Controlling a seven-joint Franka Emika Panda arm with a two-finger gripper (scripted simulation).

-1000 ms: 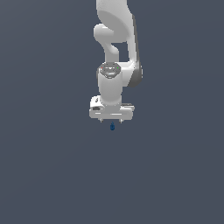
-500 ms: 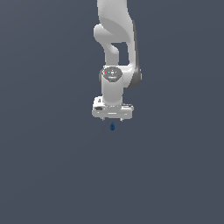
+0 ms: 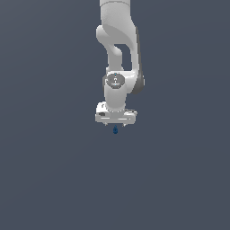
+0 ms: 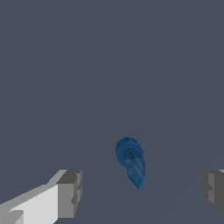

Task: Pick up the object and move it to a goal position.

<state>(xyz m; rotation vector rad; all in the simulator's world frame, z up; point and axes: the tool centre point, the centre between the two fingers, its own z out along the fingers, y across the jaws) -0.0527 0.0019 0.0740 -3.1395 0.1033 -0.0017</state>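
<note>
Arm reaching straight down, hand hovering with fingers spread wide apart, empty, lined up for the grab; tiny blue object lies on the bench just beneath, between them.

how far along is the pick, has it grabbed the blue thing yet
Not grabbed yet. Done: the gripper is lined up over the blue object, open jaws on either side. In hand: nothing; the object lies free on the floor. Left: descend, close, lift, carry to goal.
</note>
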